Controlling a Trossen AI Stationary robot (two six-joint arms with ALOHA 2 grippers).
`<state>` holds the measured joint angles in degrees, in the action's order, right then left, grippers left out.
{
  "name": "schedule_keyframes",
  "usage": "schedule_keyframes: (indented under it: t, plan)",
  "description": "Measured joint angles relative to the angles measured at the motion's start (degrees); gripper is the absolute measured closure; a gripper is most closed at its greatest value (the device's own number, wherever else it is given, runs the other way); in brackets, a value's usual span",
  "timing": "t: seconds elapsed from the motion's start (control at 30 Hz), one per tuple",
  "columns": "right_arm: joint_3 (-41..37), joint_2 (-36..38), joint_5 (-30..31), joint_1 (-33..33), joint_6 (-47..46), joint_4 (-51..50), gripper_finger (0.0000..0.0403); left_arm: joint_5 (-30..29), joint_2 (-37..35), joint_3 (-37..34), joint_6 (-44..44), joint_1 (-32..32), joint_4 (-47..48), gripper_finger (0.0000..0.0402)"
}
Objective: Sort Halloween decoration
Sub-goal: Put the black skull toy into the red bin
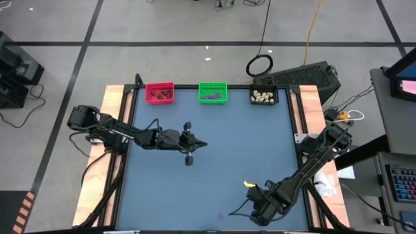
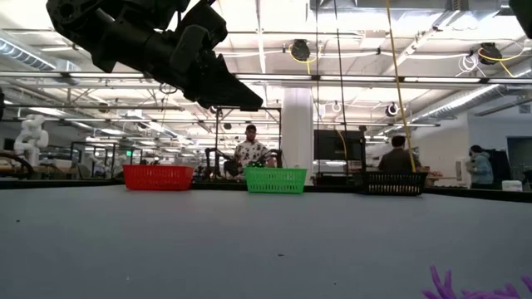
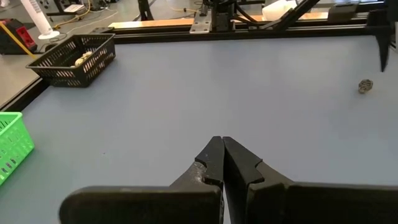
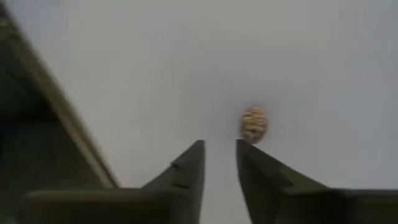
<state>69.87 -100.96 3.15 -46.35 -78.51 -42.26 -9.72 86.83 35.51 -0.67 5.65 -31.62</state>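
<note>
Near the desk's (image 1: pixel 214 149) front edge, right gripper (image 4: pixel 220 152) sits low with fingers slightly apart, nothing between them. A tan-brown lump (image 4: pixel 254 123) lies just beyond the fingertips, off to one side, not touching. Looks lined up for a pick, my read. The right wrist view shows this; from above the lump is visible too.

Left gripper (image 3: pixel 222 148) hangs over mid-desk, fingers pressed together, empty, likely waiting. Its wrist view catches a dark grey lump (image 3: pixel 365 86) loose on the desk, well apart from it.

Low view gives a partial look at a purple bit (image 2: pixel 453 286) near the front edge.

Bins line the far edge: red bin (image 1: pixel 160 92), green bin (image 1: pixel 212 92), black bin (image 1: pixel 264 96) already holding cream lumps, so that's probably where this one goes.
</note>
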Motion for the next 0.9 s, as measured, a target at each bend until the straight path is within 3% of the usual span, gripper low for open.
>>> schedule_keyframes:
  t: [0.17,0.27,0.67,0.9]
  plan:
    - [0.0,-1.7,0.6,-0.2,-2.0,-1.7,0.0252,0.0,0.0,0.0,0.0,0.0,0.0,0.0402]
    - [0.0,-2.6,1.8,-0.2,-2.3,-1.7,0.0229,0.0,0.0,0.0,0.0,0.0,0.2,0.0402]
    - [0.0,-3.9,3.9,-0.3,-2.2,-3.1,0.0251,0.0,0.0,0.0,0.3,0.0,0.2,0.0402]
    - [0.0,-6.1,2.8,-0.3,-1.2,-2.2,0.0238,0.0,0.0,0.0,0.3,0.0,0.4,0.0402]
